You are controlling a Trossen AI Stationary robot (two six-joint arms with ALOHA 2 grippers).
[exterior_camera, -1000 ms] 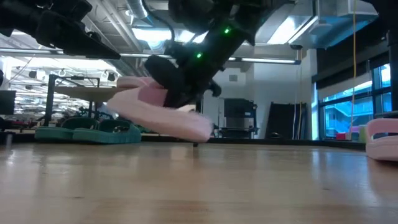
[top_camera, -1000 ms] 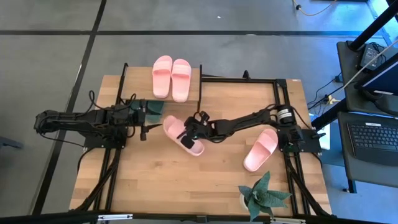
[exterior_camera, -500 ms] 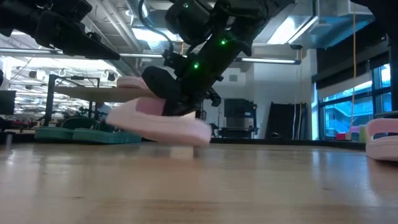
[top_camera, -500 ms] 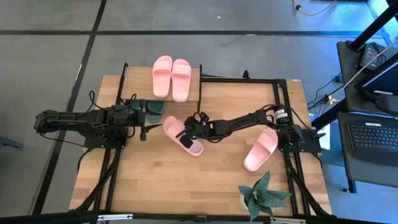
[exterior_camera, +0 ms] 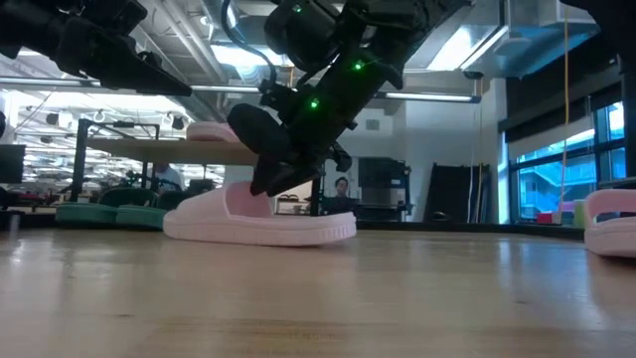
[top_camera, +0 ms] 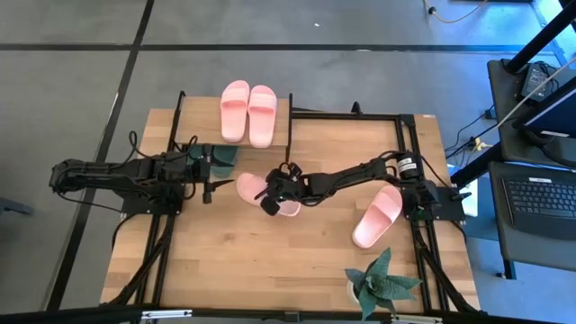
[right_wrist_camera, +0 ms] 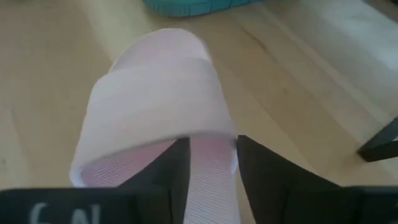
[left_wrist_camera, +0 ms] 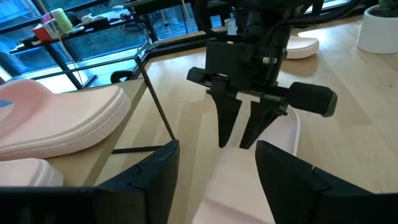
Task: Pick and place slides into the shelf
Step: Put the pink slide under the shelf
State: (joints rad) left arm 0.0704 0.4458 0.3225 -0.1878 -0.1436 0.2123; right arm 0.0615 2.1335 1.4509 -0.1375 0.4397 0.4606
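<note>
Robotics lab or open industrial workspace, as I see it from my remote station. The wooden table (top_camera: 270,261) stands on a grey concrete floor (top_camera: 72,81) marked with dark lines. Beside it I note a desk carrying a laptop (top_camera: 540,202) and trailing cables (top_camera: 468,144). Looking level across the table, I see exposed ceiling ducts and strip lights (exterior_camera: 467,45), tall windows (exterior_camera: 556,169), further workbenches (exterior_camera: 129,149), and a person (exterior_camera: 342,187) in the background.

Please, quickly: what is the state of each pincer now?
Left pincer: open, holding nothing, beside the shelf.
Right pincer: fingers in a pink slide lying flat on the table; grip cannot be told.
</note>
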